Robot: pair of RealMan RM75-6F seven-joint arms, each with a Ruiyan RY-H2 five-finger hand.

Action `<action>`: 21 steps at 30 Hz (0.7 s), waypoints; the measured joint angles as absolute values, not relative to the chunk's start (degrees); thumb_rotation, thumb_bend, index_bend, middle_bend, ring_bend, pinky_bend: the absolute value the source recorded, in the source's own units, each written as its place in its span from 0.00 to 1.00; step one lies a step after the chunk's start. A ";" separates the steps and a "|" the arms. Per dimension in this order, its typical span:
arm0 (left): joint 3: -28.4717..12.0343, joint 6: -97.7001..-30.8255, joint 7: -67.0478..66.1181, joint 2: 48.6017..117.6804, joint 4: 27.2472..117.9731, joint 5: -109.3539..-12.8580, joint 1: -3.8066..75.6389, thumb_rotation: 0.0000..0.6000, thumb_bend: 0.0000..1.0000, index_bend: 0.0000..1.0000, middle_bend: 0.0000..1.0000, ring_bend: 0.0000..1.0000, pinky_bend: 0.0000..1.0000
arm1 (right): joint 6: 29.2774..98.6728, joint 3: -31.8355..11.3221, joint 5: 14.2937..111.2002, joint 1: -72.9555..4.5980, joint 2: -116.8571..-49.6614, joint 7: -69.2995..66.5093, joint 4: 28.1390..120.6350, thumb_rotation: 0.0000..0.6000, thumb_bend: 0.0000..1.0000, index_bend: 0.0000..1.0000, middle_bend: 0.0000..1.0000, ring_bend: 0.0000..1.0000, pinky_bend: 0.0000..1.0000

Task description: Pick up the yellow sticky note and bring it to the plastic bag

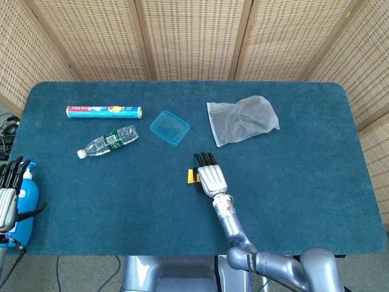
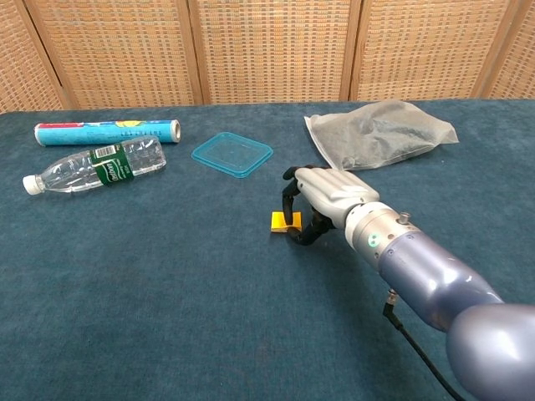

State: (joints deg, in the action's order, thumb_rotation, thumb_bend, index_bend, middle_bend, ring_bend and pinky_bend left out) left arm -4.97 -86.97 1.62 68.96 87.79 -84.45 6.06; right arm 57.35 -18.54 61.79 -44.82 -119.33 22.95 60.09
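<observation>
Two hands show, well apart: the right hand, pale silver with dark fingers, lies near the middle of the frame on the blue-green, felt-like table, its fingers curled down and pinching the yellow sticky note, a small flat square that peeks out at the hand's left edge, low against the cloth. From the chest view that right hand arches over the yellow sticky note, dark fingertips hooked onto its right side, the glossy grey forearm running off to the lower right of the frame. Up and to the right lies the plastic bag, a thin, cloudy, crumpled sheet, apart from the hand. A square turquoise plastic lid sits just above and left of the hand; farther left a clear, ribbed water bottle with a green label lies on its side, and above it a slim printed roll. At the lower left edge the left hand hangs off the table, fingers apart, holding nothing.
</observation>
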 measured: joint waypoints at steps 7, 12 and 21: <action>-5.03 -86.70 1.86 68.89 87.69 -84.20 6.12 1.00 0.17 0.00 0.00 0.00 0.00 | 57.03 -18.91 61.80 -45.72 -120.08 23.18 58.96 1.00 0.55 0.70 0.17 0.00 0.00; -5.10 -86.43 2.02 68.90 87.53 -83.95 6.20 1.00 0.17 0.00 0.00 0.00 0.00 | 56.91 -19.55 61.78 -46.49 -120.32 23.50 58.45 1.00 0.55 0.70 0.17 0.00 0.00; -5.22 -85.87 2.35 68.92 87.23 -83.46 6.36 1.00 0.17 0.00 0.00 0.00 0.00 | 56.67 -21.09 61.67 -48.36 -120.29 24.40 57.83 1.00 0.55 0.70 0.17 0.00 0.00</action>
State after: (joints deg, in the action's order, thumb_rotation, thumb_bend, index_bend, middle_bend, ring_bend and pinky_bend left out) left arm -5.22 -85.87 2.35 68.92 87.23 -83.46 6.36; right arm 56.67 -21.09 61.67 -48.36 -120.29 24.40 57.83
